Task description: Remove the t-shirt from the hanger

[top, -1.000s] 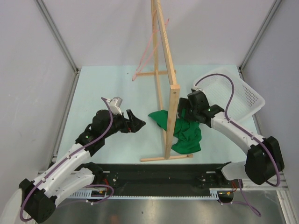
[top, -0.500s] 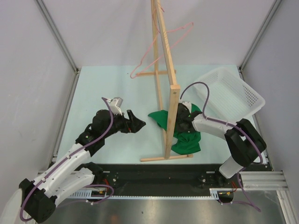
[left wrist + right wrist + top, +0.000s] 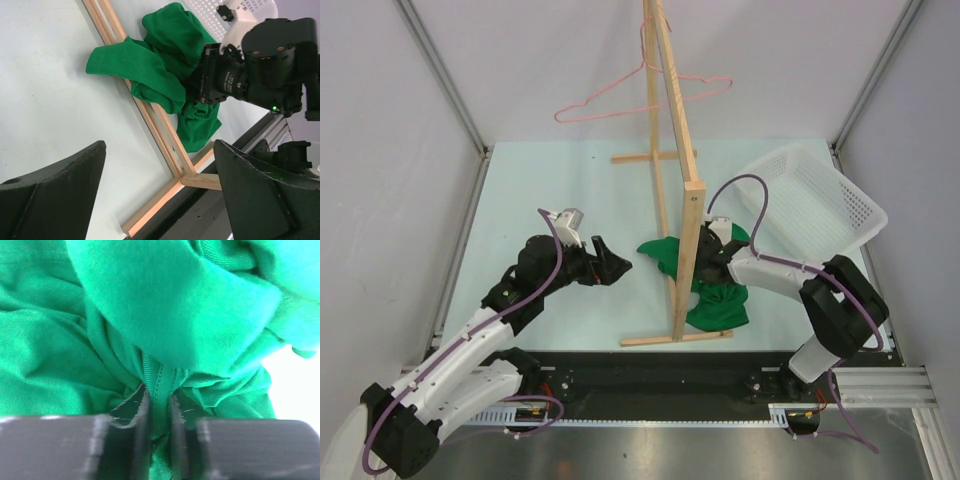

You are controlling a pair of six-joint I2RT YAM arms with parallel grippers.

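tbh with the hanger (image 3: 610,114) hanging bare up on the rack (image 3: 688,230) and the t-shirt (image 3: 720,305) bunched over its foot rail, we'd lift rather than drag, right gripper (image 3: 159,402) pinching 1 fold, left gripper (image 3: 618,264) spread wide, holding nothing.

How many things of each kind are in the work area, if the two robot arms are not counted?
green t-shirt: 1
pink wire hanger: 1
light wooden rack frame: 1
white plastic basket: 1
Total: 4
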